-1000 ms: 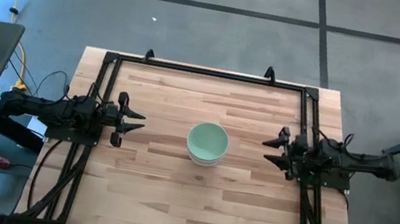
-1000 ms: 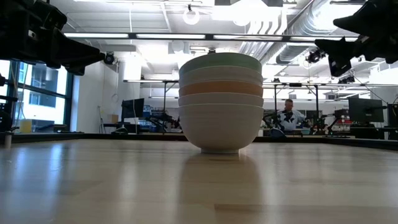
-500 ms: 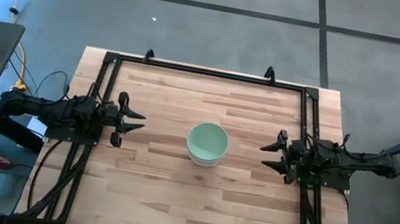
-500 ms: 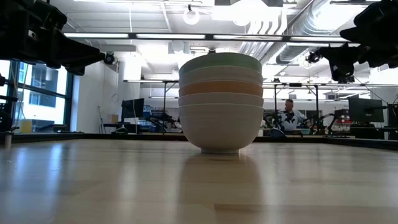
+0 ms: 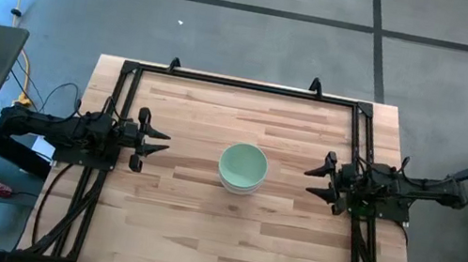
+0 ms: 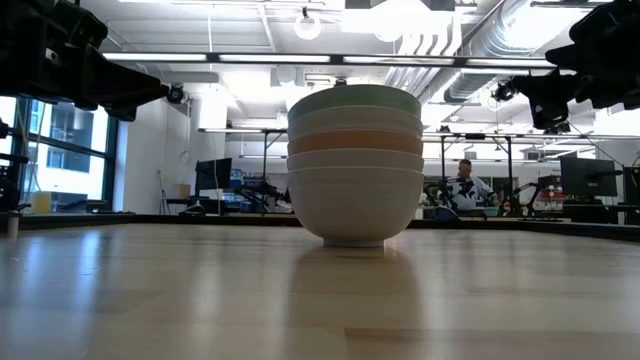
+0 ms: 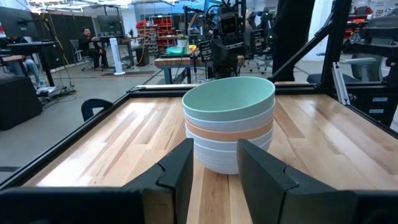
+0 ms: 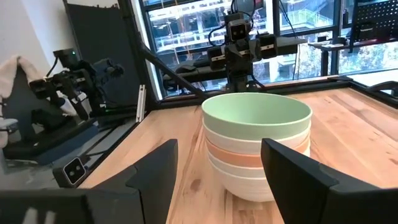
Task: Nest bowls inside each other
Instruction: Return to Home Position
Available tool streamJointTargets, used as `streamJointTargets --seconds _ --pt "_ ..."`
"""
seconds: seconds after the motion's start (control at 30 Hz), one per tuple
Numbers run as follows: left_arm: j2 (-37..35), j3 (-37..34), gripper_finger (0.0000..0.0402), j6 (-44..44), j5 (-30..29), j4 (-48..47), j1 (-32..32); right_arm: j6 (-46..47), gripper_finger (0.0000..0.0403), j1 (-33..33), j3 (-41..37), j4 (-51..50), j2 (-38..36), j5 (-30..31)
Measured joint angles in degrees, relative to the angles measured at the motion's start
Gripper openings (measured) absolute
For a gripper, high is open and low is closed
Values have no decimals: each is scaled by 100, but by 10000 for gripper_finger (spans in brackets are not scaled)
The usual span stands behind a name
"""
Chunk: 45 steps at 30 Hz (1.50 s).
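High view: the stack of bowls is sitting near the middle of the wooden table, with the mint green bowl lying uppermost. The left gripper is hanging over the table's left side and the right gripper over its right side, both pointing at the stack and both well apart from it.

Low view: five bowls are nesting one inside another. From the top the rims are showing mint green, white, the salmon-orange bowl, white, and the lowest white bowl, which is resting on the table. Far behind, a person is showing in the room.

Left wrist view: the left gripper's fingers are standing spread apart with nothing between them, and the stack is showing beyond the gap.

Right wrist view: the right gripper's fingers are standing wide apart, gripping nothing, with the stack ahead of them.
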Motion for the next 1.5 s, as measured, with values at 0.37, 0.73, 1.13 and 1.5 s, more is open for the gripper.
streamJointTargets --seconds 0.37,0.73,1.13,1.5 --pt "-2 0 113 0 0 0 0 -1490 224 0 2 -13 4 336" --pt "-2 0 113 0 1 0 0 -1199 224 0 2 22 4 534" --pt "-1 0 113 0 2 0 0 -1197 224 0 2 27 4 534" --pt "-1 0 113 0 2 0 0 -1197 224 0 2 29 4 534"
